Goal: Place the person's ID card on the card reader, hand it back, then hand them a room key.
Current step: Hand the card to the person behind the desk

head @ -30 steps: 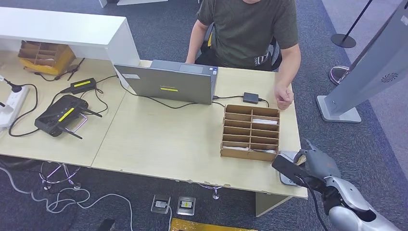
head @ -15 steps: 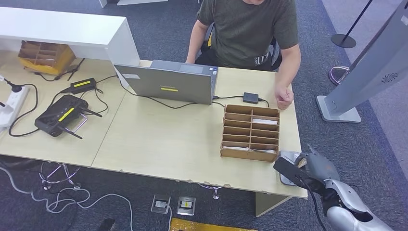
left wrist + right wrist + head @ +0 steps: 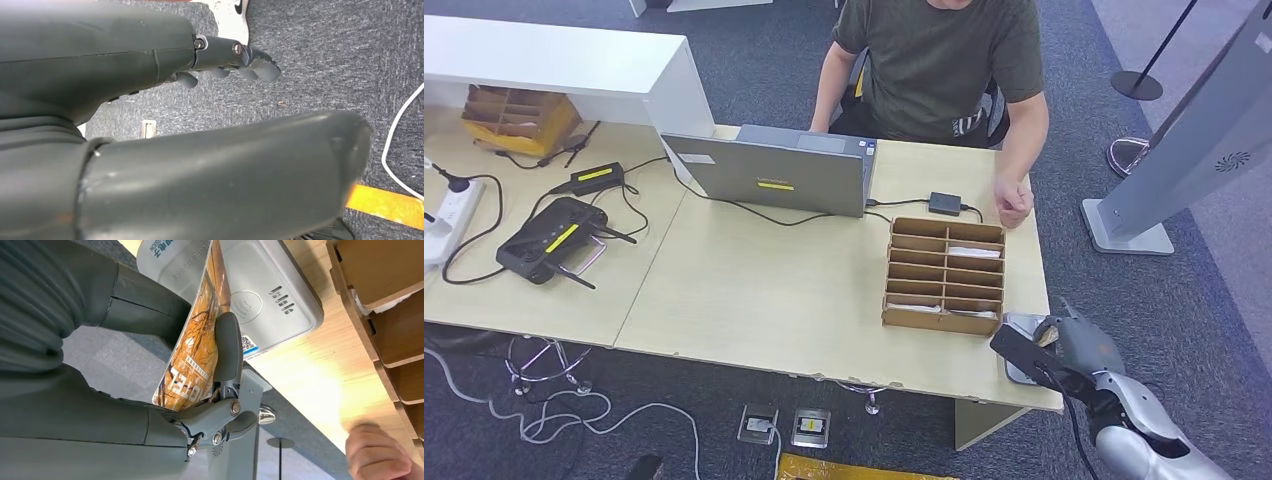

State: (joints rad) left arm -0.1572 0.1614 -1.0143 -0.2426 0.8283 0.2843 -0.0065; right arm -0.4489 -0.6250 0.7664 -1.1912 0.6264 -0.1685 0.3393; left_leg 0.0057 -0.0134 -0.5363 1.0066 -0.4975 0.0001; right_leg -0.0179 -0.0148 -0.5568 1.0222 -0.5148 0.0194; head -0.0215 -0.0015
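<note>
Right hand (image 3: 150,390) fingers (image 3: 227,347) pinch the card (image 3: 192,350) above the card reader (image 3: 265,295)

orange tree-print card (image 3: 197,335) — pale-grey reader (image 3: 270,295), brown organiser (image 3: 945,275)

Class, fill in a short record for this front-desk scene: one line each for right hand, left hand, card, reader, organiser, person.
right hand: grips the card between thumb and fingers, over the desk's near right corner
left hand: holds nothing, above grey carpet
card: orange printed picture, tilted on edge over the reader, not lying flat
reader: pale grey box on the desk, beside the organiser
organiser: brown slotted tray, white slips in some slots
person: seated behind the desk, one fist on the desk edge
</note>
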